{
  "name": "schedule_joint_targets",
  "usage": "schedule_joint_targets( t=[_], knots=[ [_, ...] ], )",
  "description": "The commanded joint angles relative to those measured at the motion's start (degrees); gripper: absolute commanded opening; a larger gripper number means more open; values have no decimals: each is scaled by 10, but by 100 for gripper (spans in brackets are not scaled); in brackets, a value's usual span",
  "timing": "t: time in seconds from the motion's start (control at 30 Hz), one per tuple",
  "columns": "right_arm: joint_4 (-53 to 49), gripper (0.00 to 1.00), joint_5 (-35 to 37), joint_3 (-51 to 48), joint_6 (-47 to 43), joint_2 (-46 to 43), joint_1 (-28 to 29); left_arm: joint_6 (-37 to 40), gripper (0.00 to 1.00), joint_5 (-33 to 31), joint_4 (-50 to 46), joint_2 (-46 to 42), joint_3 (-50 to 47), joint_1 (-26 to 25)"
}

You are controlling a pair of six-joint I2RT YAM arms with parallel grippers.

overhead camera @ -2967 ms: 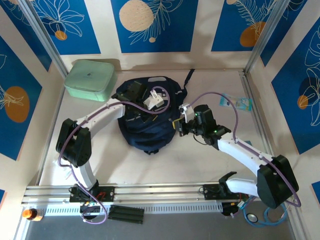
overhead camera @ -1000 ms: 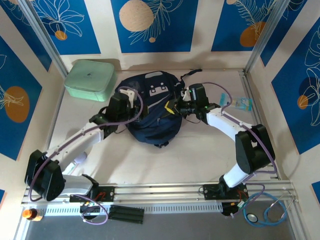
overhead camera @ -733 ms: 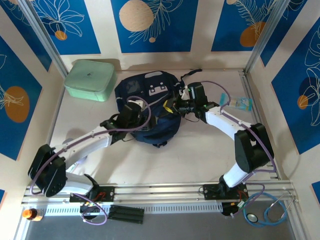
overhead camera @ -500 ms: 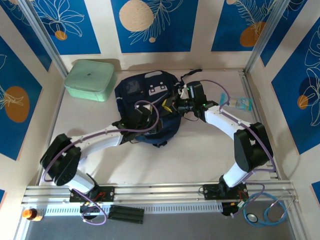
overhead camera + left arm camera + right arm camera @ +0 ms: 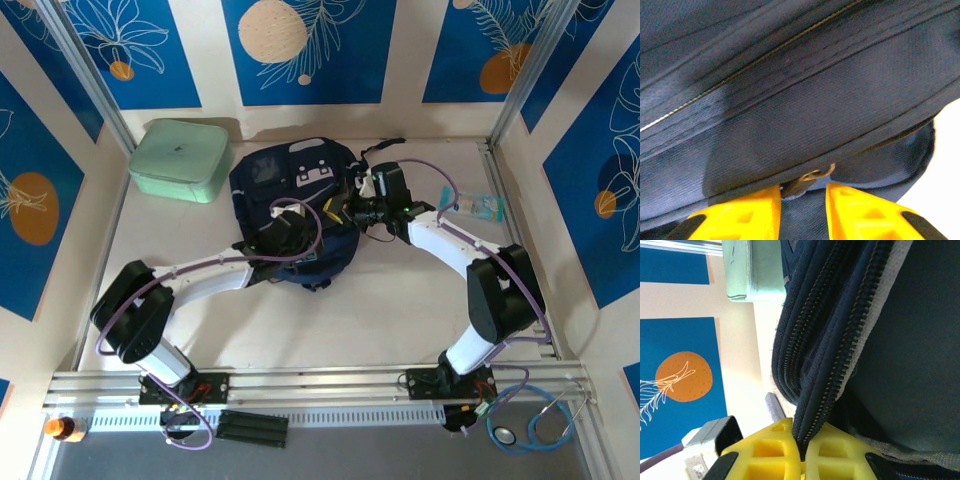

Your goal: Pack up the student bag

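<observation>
The navy student bag point(image 5: 300, 175) lies at the middle back of the table, white patches facing up. My left gripper point(image 5: 297, 232) is at its near edge. In the left wrist view the yellow fingers point(image 5: 742, 215) stand open against the fabric point(image 5: 805, 100), with a metal zipper pull point(image 5: 812, 177) in the gap between them. My right gripper point(image 5: 352, 212) is at the bag's right side. In the right wrist view its jaws point(image 5: 802, 455) are shut on the bag's zippered edge point(image 5: 840, 360).
A mint-green case point(image 5: 180, 160) sits at the back left beside the bag and also shows in the right wrist view point(image 5: 755, 270). A small clear packet point(image 5: 482, 207) lies at the right. A blue stethoscope point(image 5: 530, 425) hangs off the front rail.
My left gripper turned and is now over the zipper pull. The right gripper moved farther back and closed on the bag's right edge.
</observation>
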Motion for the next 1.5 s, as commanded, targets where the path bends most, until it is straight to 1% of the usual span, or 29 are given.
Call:
schedule_joint_targets(
  t=[0.0, 0.07, 0.27, 0.37, 0.4, 0.53, 0.63, 0.77, 0.87, 0.97, 1.03, 1.17, 1.27, 1.47],
  knots=[
    [19, 6, -39, 24, -1, -1, 17, 10, 27, -21, 77, -6, 6, -3],
    [21, 6, -40, 25, -1, -1, 18, 12, 27, -21, 67, -1, 11, -2],
    [23, 6, -40, 26, -1, 0, 21, 13, 37, -63, 37, 8, 15, -4],
    [25, 6, -42, 26, 0, 3, 22, 11, 38, -74, 34, 14, 18, -5],
    [24, 6, -42, 27, 0, 3, 23, 11, 36, -73, 40, 15, 18, -6],
    [25, 6, -40, 28, -1, 4, 24, 14, 22, -63, 62, 21, 21, -6],
    [17, 5, -33, 29, -6, 4, 23, 11, 13, -73, 55, 14, 19, -6],
    [13, 5, -28, 30, -9, 4, 20, 3, 8, -91, 23, -1, 13, -5],
    [11, 5, -25, 30, -9, 4, 16, -6, 5, -91, -2, -15, 5, -4],
    [5, 5, -17, 29, -12, 0, 13, -5, 0, -76, -23, -32, -6, 4],
    [-2, 3, -6, 27, -13, -5, 10, 2, 0, -57, -40, -43, -11, 11],
    [-11, 0, 13, 19, -16, -16, 1, 17, 0, 11, -81, -63, -20, 39],
    [-1, 0, 19, 4, -10, -23, -9, 35, 0, 60, -113, -76, -27, 60],
    [45, 0, 25, -42, 7, -50, -33, 118, 0, 145, -168, -98, -35, 105]
  ],
)
